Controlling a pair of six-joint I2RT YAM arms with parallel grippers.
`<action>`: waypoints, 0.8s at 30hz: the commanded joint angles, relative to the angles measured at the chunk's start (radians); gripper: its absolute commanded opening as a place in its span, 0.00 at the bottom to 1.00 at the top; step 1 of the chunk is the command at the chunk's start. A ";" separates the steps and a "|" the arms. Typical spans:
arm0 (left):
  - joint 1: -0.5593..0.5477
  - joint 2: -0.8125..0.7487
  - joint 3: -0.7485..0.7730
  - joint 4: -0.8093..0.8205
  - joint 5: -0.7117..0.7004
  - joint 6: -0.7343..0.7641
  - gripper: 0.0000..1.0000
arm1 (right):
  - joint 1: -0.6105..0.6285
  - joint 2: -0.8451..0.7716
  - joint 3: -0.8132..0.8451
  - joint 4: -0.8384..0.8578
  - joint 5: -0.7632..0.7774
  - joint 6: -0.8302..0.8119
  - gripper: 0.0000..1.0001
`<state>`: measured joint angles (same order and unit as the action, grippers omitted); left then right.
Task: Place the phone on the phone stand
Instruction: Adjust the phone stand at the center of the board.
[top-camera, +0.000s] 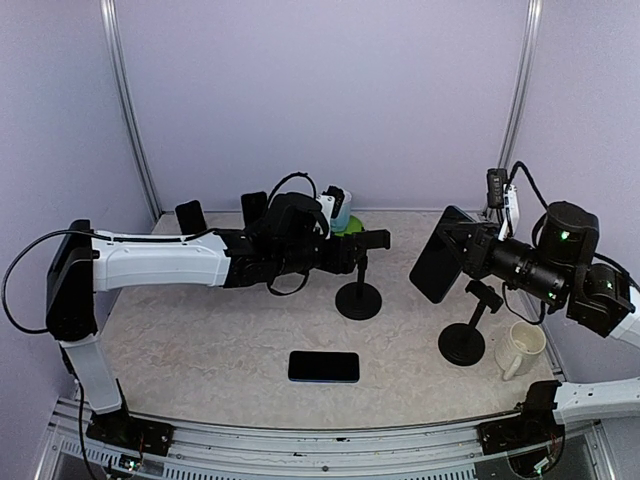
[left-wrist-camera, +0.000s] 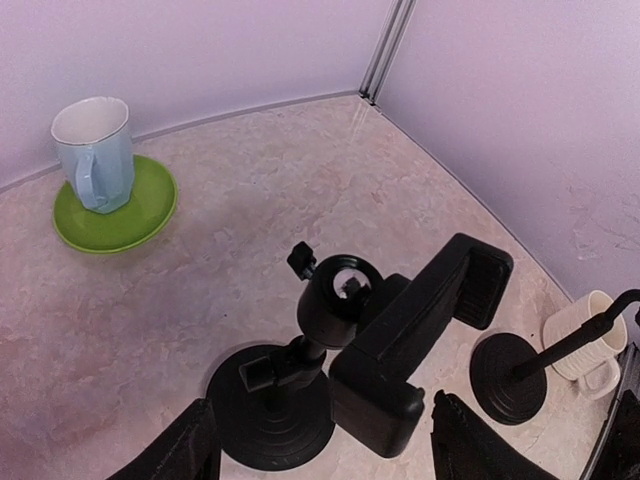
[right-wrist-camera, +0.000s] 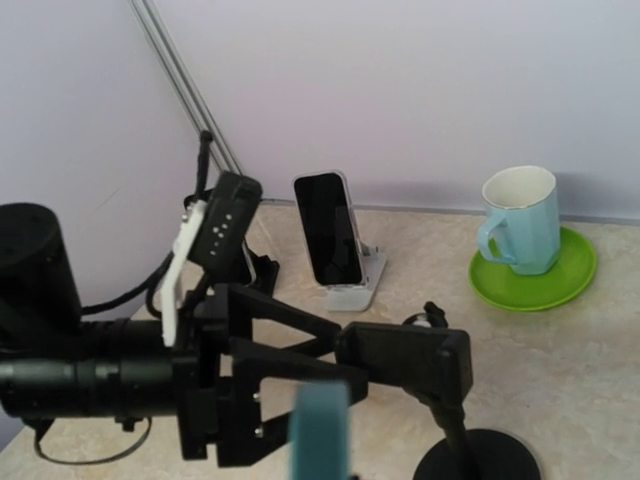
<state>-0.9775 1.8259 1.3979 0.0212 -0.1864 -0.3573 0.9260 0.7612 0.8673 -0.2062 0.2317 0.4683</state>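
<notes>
Above the table (top-camera: 200, 340), right of centre, a phone (top-camera: 437, 257) is clamped in the right gripper (top-camera: 462, 250), near the phone stand (top-camera: 358, 292) but not on it.
The left gripper (left-wrist-camera: 330, 447) is spread around the stand's cradle (left-wrist-camera: 415, 330); if squeezed off-centre, the stand could be tipped. The phone's path is crowded by the left arm (top-camera: 160, 262); a second stand (top-camera: 465, 340), a white mug (top-camera: 520, 348) and a spare phone (top-camera: 323, 366) are set nearby.
</notes>
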 joint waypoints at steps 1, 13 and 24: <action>0.016 0.018 0.029 0.032 0.030 0.011 0.66 | -0.008 -0.023 -0.003 0.036 0.018 -0.002 0.00; 0.039 0.020 0.020 0.058 0.062 0.015 0.42 | -0.008 0.000 -0.004 0.050 0.009 -0.003 0.00; 0.039 -0.036 -0.057 0.120 0.144 0.030 0.32 | -0.008 0.030 0.018 0.067 -0.081 -0.076 0.00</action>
<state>-0.9478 1.8355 1.3872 0.0807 -0.0887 -0.3489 0.9260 0.7849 0.8646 -0.2062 0.2176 0.4408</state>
